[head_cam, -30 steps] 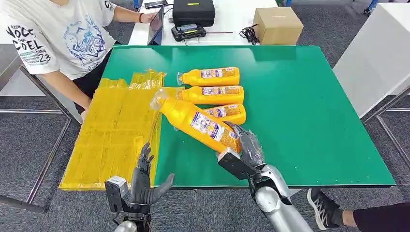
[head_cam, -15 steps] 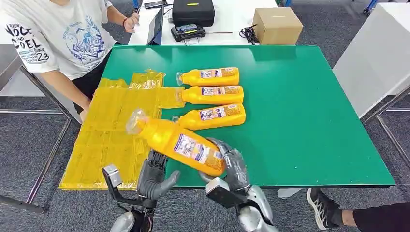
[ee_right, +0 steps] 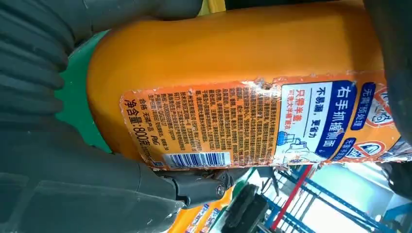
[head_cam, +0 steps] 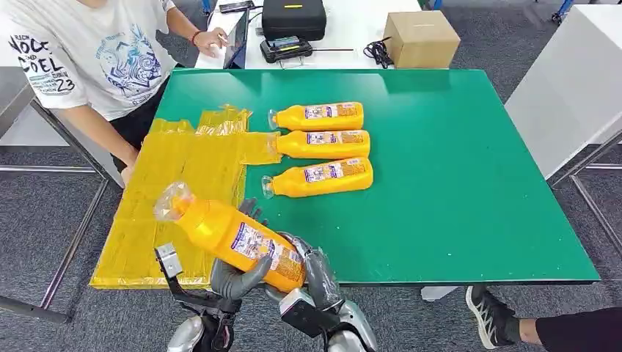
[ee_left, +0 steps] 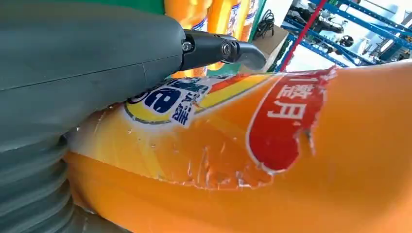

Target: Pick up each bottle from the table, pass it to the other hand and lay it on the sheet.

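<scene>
Passing an orange bottle (head_cam: 231, 236) above the counter (head_cam: 455, 191) edge: right hand (head_cam: 317, 275) grips its base, left hand (head_cam: 236, 273) cups underneath. Judgement: left should close firmly before right lets go, then lay it on the yellow sheet (head_cam: 172, 191).

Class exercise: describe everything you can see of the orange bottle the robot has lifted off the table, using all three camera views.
The lifted bottle is glossy orange plastic with a clear cap at its neck and a printed label showing a barcode and small text; in the left wrist view the label looks torn and wrinkled. It is tilted in the air, cap up and away from the robot, above the near table edge and the yellow sheet. The right hand grips its base end, and the left hand cups its middle from beneath.
</scene>
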Robot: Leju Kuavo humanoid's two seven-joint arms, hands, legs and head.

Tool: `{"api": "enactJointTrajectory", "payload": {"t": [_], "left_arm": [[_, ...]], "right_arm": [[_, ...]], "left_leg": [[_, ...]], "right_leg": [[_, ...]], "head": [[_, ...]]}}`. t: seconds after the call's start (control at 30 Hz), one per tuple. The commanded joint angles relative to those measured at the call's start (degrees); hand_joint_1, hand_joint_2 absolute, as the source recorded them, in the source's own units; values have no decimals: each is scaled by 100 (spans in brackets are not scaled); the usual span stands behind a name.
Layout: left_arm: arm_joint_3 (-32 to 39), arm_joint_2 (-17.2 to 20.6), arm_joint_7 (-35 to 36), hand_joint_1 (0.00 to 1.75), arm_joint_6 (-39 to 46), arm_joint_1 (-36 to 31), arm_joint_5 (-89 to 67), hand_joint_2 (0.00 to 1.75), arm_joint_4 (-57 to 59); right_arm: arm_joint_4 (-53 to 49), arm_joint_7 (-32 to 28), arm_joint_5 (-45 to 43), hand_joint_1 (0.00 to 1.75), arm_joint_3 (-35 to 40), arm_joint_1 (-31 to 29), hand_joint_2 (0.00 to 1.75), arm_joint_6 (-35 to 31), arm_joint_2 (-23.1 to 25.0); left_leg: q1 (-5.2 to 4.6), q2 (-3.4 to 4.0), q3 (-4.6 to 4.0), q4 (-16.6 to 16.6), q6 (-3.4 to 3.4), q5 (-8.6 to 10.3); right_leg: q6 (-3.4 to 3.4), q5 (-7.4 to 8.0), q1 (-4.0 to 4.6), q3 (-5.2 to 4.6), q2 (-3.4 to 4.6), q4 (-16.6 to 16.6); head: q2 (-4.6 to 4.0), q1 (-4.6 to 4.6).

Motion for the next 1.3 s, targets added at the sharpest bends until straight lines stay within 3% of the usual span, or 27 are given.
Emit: {"api": "enactJointTrajectory", "payload": {"t": [0.03, 0.63, 0.67, 0.7, 1.3], "left_arm": [[-181, 216, 37, 0, 9, -205, -5, 175, 271], [-119, 235, -59, 0, 22, -135, -8, 175, 202], [-87, 198, -123, 136, -49, -87, 27, 175, 134], [-86, 181, -201, 175, -198, -57, 87, 175, 53], [-104, 114, -449, 175, -33, 28, -344, 175, -196]], "right_arm": [[609, -37, -31, 175, 272, -183, 175, 55, -27], [870, -31, -48, 175, 441, -287, 175, 262, -34], [911, -15, -61, 175, 448, -295, 175, 334, -37], [897, 14, -72, 175, 445, -289, 175, 397, -40], [912, 110, -49, 175, 487, -263, 175, 492, -54]], "left_leg": [[9, 6, 27, -6, -12, -8], [17, 12, 43, -3, -17, -18], [22, 14, 50, -2, -20, -22], [14, 7, 34, -5, -14, -12], [8, 0, 18, -2, -8, -6]], "right_leg": [[-14, -5, 10, 27, 2, -9], [-21, -12, 19, 45, 7, -10], [-25, -14, 23, 54, 8, -14], [-16, -8, 15, 37, 3, -12], [-10, -6, 9, 19, -4, -5]], "head": [[0, 0], [0, 0], [0, 0], [0, 0], [0, -2]]}}
